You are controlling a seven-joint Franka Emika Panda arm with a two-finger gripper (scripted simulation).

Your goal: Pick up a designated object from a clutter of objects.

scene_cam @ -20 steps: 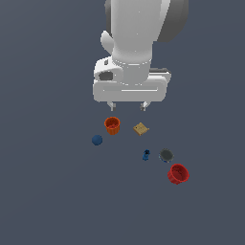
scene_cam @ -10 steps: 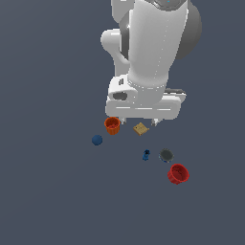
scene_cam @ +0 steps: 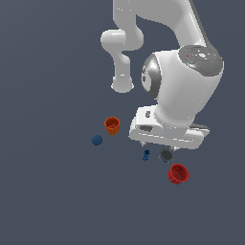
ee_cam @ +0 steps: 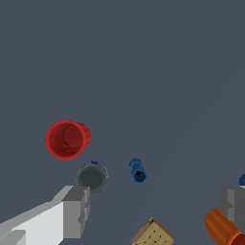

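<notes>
1. Gripper (ee_cam: pixel 155 210) open, jaws wide apart, nothing between them; only the two grey fingers (ee_cam: pixel 76 210) visible in the wrist view, both cut by the frame edge.
2. In the exterior view, gripper (scene_cam: pixel 158 146) mostly hidden under the white hand body.
3. Red cup (scene_cam: pixel 178 173) lying apart from the hand, beyond the dark grey disc (scene_cam: pixel 166 155), untouched; open mouth clear in the wrist view (ee_cam: pixel 67 139).
4. Small blue piece (ee_cam: pixel 138 170) ahead of the fingers, between them.
5. Tan square (ee_cam: pixel 153 234) cut off, hidden in the exterior view.
6. Orange cup (ee_cam: pixel 224 228) partly cut off beside one finger.
7. Blue ball (scene_cam: pixel 97 139) well apart from the hand.
</notes>
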